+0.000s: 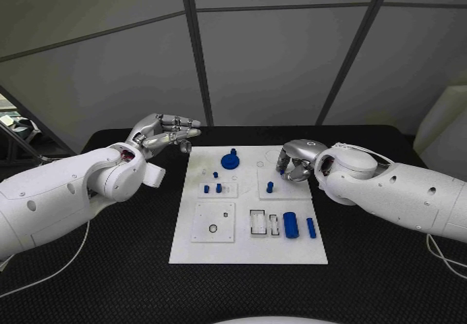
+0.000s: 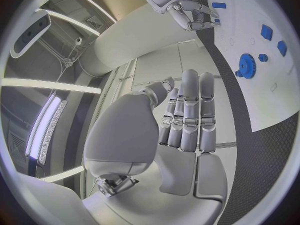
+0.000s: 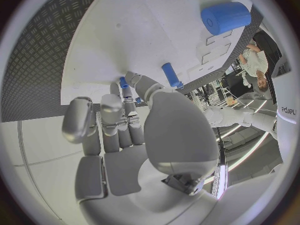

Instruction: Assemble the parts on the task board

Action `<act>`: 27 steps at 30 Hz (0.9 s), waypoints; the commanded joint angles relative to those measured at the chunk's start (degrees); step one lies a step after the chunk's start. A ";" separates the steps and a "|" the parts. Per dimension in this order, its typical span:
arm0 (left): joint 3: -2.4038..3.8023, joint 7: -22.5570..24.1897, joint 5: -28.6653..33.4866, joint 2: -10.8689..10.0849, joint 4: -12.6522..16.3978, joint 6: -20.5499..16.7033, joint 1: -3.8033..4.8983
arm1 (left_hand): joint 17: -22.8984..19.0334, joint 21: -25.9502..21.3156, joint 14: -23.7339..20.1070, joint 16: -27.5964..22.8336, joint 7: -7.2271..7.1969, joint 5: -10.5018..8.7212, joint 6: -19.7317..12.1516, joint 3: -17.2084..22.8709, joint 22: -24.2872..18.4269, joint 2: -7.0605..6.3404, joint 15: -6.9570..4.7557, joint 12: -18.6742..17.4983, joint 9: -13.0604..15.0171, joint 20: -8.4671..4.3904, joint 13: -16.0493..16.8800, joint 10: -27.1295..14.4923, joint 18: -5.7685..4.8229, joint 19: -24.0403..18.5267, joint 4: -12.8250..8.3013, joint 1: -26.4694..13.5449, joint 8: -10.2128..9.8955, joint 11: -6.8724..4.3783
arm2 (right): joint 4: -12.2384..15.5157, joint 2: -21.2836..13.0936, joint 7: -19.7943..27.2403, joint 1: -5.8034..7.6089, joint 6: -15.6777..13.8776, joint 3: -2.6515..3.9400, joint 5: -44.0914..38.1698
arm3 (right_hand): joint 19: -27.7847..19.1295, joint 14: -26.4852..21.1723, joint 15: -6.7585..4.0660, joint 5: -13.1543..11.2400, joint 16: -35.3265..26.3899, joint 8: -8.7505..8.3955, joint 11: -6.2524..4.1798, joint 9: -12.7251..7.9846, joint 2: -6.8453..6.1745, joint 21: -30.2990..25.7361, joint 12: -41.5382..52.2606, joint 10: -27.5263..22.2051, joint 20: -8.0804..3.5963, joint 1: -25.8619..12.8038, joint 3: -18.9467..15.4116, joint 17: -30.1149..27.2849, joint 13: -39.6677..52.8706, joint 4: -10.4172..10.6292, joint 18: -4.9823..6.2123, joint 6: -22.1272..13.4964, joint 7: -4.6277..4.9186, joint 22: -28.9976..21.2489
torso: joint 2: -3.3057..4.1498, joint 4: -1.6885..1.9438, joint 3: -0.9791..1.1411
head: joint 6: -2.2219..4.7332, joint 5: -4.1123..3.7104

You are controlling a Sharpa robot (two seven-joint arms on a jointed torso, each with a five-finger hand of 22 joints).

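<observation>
Centrally on the black table (image 1: pixel 389 283) lay the white task board (image 1: pixel 248 250), and most of its blue parts were not yet seated. A blue gear (image 1: pixel 231 160) sat toward the far left of the board, with small blue pegs (image 1: pixel 212 188) standing in a raised oblong block just nearer. On the near right, a thick blue cylinder (image 1: pixel 290 222) and a slimmer blue pin (image 1: pixel 312 227) lay side by side next to two rectangular slots (image 1: pixel 259 222), both apparently unfilled; a plate with an oval recess (image 1: pixel 213 230) on the near left also looked unfilled.

Another peg (image 1: pixel 270 187) stood in the right-hand square block, and the right hand (image 1: pixel 295 162) hung over that block's far edge, fingers curled downward. From its wrist camera a small blue piece (image 3: pixel 124 82) showed at the fingertips (image 3: pixel 128 91), seemingly pinched there, probably to be pressed into a hole on that block; whether it was truly gripped I could not tell for certain.

The left hand (image 1: pixel 165 133) was raised off the board beyond its far left corner, holding nothing, its fingers side by side and loosely bent, likely parked clear so the right could work.
</observation>
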 commanded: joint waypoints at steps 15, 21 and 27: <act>0.06 1.25 1.78 -0.16 -0.20 -0.08 0.03 | -0.17 -0.51 -0.32 -0.67 -0.02 -0.05 0.31 -0.26 -0.18 0.70 -0.09 0.32 0.10 0.01 0.15 0.55 -0.61 -0.25 -0.15 0.03 -0.37 0.03 | 0.06 0.39 -2.46 -0.83 -0.16 -0.12 -4.45 | 3.64 1.27 -1.13 -6.38 3.06 0.62 -1.25 1.24 4.00 7.42 0.73 5.45 -1.19 1.83 6.15 0.80 0.77 -3.35 -2.44 4.22 -0.97 8.95 | -0.06 -0.03 0.03 | -0.34 -0.19; 0.06 1.21 1.78 -0.15 -0.45 -0.20 0.02 | -0.20 -0.58 -0.35 -0.77 -0.01 -0.08 0.32 -0.30 -0.22 0.71 -0.09 0.33 0.11 0.01 0.17 0.54 -0.61 -0.26 -0.18 0.04 -0.39 0.04 | 1.40 -0.04 -1.86 -0.89 -4.24 -0.11 -4.82 | 4.38 1.27 -1.18 -6.57 3.46 0.61 -1.46 1.50 3.82 8.61 0.68 6.03 -1.25 1.15 7.00 0.76 0.95 -3.52 -2.78 4.73 -1.10 10.49 | -0.10 -0.04 0.09 | -0.41 -0.23; 0.06 1.14 1.78 -0.04 -0.78 -0.16 0.01 | -0.20 -0.58 -0.35 -0.77 -0.01 -0.08 0.32 -0.30 -0.22 0.71 -0.09 0.33 0.11 0.01 0.17 0.54 -0.61 -0.26 -0.18 0.04 -0.39 0.04 | 3.44 -1.04 -1.53 -0.90 -7.54 -0.07 -4.91 | 4.74 1.29 -1.22 -6.59 3.66 0.57 -1.51 1.59 3.67 9.16 0.64 6.18 -1.28 0.96 7.25 0.79 1.01 -3.63 -2.94 4.85 -1.16 11.19 | -0.19 -0.01 0.00 | -0.39 -0.33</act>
